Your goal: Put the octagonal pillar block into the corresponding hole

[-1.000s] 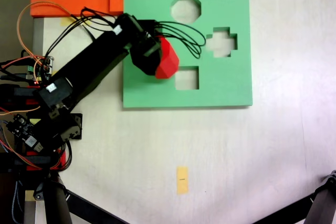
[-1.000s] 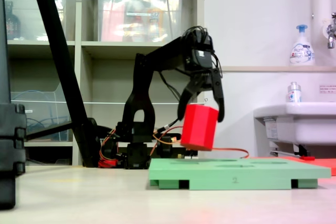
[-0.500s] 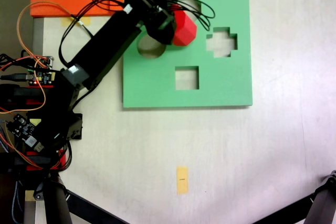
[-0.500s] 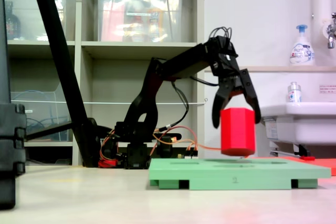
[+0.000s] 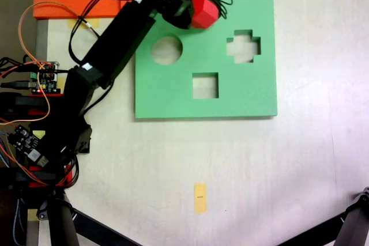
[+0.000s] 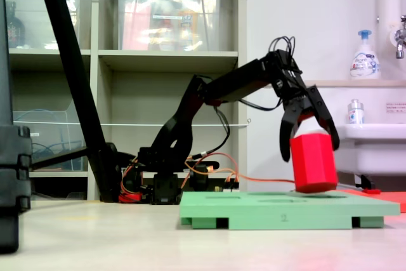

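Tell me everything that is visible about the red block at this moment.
The red block is a plain bright red prism with flat side facets and a flat top, matte like foam or plastic. The gripper is shut on its upper part, one black finger on each side. In the side fixed view it hangs slightly tilted, its bottom just above the green board. In the top fixed view it sits over the board's upper edge area, where it covers the cutout beneath.
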Robot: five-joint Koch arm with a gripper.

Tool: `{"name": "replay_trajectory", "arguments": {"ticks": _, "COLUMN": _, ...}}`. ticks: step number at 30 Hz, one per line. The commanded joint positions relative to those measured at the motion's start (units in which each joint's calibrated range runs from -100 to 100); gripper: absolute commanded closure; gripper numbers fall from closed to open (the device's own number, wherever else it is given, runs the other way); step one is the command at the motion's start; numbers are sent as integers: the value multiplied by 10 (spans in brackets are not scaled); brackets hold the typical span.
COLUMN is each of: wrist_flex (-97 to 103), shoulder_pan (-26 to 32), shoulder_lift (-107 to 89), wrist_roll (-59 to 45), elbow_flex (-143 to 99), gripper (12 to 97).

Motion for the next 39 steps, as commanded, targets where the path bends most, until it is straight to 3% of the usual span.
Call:
{"name": "replay_trajectory", "arguments": {"ticks": 1, "wrist_flex": 66, "shoulder_pan": 4, "shoulder_lift": -1, "wrist_roll": 9, "elbow_flex": 45, "gripper": 811}}
{"name": "replay_trajectory", "arguments": {"ticks": 39, "wrist_flex": 78, "shoulder_pan": 14, "shoulder_lift": 73, "wrist_roll": -15, "elbow_flex": 49, "gripper": 809}}
